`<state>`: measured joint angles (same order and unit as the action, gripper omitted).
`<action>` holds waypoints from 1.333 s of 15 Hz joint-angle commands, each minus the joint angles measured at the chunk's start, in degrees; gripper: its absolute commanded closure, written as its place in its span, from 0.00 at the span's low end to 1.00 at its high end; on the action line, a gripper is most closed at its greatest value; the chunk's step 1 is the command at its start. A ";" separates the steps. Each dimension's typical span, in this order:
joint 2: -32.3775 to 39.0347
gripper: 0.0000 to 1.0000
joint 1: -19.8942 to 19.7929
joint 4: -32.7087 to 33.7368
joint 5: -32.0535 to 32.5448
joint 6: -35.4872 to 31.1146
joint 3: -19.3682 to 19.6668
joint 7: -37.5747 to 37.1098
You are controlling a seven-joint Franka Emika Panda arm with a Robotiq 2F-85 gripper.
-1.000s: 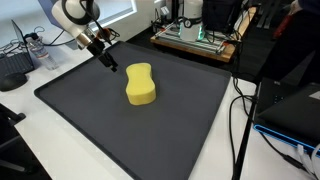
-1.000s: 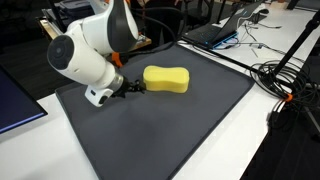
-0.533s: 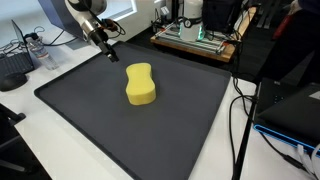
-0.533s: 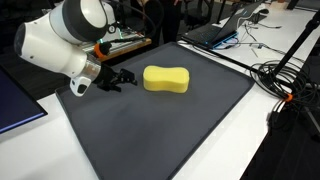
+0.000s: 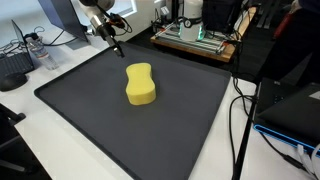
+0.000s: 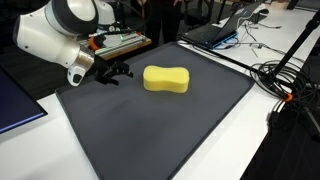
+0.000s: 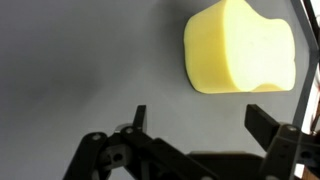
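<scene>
Wrist view is filled along its lower edge by the pincer [image 7: 195, 120]. Its two fingers are seen spread wide, with nothing between them but the bare dark mat [image 7: 80, 60]. Beyond the fingertips, and off to the right of the gap, the sponge [image 7: 240, 48] is seen lying flat on the mat. No contact with it is made.

In both exterior views the white surface [image 5: 35, 150] [image 6: 285, 150] is seen nearest, and the mat [image 5: 100, 125] [image 6: 150, 135] is carried on it. The yellow sponge [image 5: 141, 85] [image 6: 167, 79] is found near the middle of the mat, lying flat, and nothing else is seen on the mat. The pincer [image 5: 116, 46] [image 6: 113, 73] is held low over the mat near one corner, close to the sponge but clearly apart from it, with its fingers parted. Past the mat, loose cables [image 5: 240, 120] [image 6: 275, 75] are seen trailing over the surface. Farther back in an exterior view a board [image 5: 195, 38] with electronics is set at the mat's far edge, and in an exterior view a laptop [image 6: 215, 30] is seen.

By the look of it, handling of the sponge has not got under way. It is neither pinched nor touched, and it has not been lifted off the mat. The approach, the closing of the fingers on it and any lifting are all judged to be left undone.
</scene>
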<state>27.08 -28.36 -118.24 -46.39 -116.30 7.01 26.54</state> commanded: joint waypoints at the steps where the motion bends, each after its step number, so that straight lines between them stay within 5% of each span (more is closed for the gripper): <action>1: -5.88 0.00 1.02 -8.02 -4.72 -3.23 1.94 3.97; 7: -13.86 0.00 4.26 -17.17 -4.93 -6.11 3.59 4.37; 13: -22.65 0.00 11.85 -24.56 0.51 -14.25 3.02 -1.84; 19: -28.80 0.00 18.71 -28.42 10.71 -18.80 0.85 -14.60; 20: -25.05 0.00 17.79 -25.63 7.23 -17.51 1.68 -10.60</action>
<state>2.04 -10.82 -143.93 -39.21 -133.91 8.37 15.97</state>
